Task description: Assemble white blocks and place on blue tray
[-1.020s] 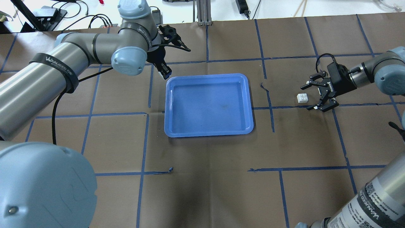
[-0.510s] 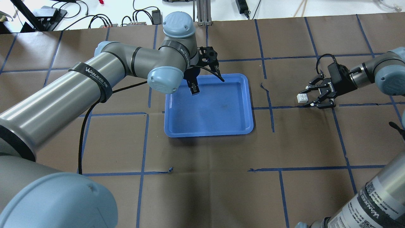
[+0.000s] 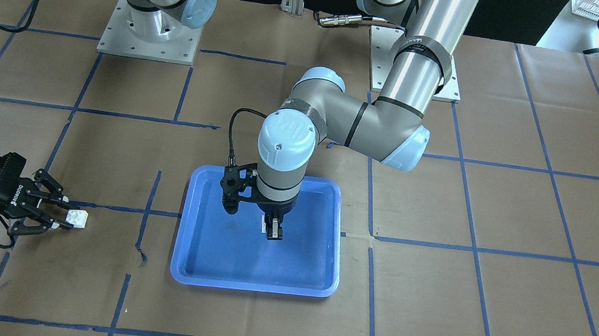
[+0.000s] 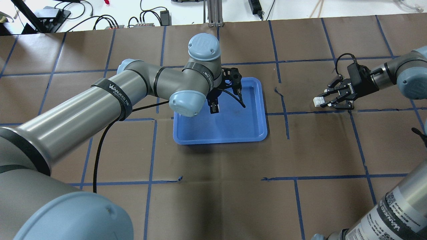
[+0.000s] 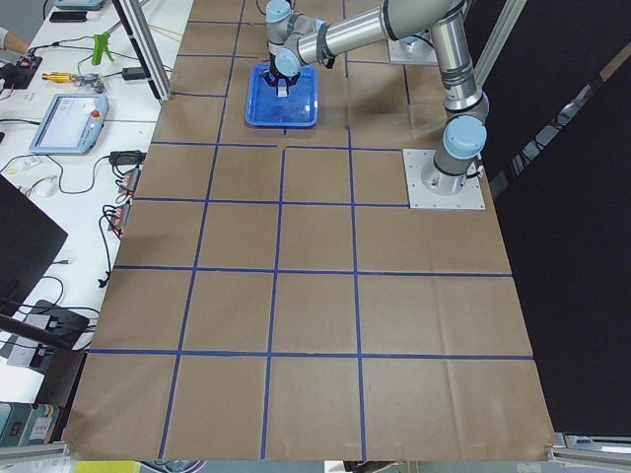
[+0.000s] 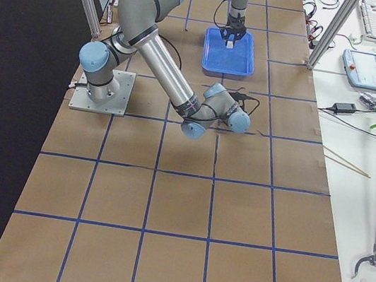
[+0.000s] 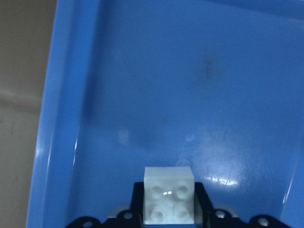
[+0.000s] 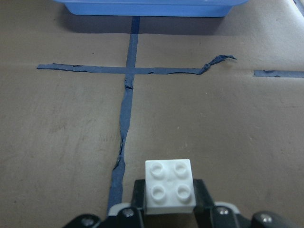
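Left hand [image 4: 214,108] clamped on one white block [image 7: 168,194] over blue tray [image 4: 233,126], right hand [image 4: 326,101] gripping second white block [image 4: 318,101]

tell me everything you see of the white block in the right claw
The white block is a small square brick of glossy-looking plastic with four round studs on top. The right claw is shut on it, one finger against each side. It is over brown paper beside a blue tape line, well clear of the blue tray. Whether it rests on the paper cannot be told.
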`<state>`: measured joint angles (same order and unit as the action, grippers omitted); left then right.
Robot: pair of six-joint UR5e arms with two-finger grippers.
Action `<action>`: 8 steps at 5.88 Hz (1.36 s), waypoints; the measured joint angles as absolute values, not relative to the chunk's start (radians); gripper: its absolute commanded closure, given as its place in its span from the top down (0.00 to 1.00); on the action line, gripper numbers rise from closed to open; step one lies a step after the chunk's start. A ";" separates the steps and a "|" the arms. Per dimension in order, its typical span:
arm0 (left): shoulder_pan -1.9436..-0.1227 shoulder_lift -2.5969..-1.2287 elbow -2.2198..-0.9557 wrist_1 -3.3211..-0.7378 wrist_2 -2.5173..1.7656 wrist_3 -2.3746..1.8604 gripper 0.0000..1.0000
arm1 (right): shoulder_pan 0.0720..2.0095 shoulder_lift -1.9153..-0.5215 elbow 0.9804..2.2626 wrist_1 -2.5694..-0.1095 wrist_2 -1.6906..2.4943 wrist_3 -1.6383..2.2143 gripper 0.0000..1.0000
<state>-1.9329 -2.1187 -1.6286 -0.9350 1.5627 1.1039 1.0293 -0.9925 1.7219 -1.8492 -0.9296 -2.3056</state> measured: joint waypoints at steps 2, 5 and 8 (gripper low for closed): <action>-1.934 -2.119 -1.670 -0.895 1.565 1.123 0.01 | 1.030 -1.032 1.703 -1.839 -0.932 -2.276 0.39; -1.934 -2.140 -1.675 -0.890 1.564 1.123 0.93 | 1.055 -1.229 1.806 -1.804 -0.907 -2.203 0.39; -1.932 -2.134 -1.662 -0.929 1.567 1.149 0.99 | 1.150 -1.339 1.903 -1.821 -0.850 -2.104 0.39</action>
<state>-1.9316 -2.1338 -1.6618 -0.9295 1.5667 1.1488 1.1503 -1.3387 1.9029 -1.8207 -0.8499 -2.1041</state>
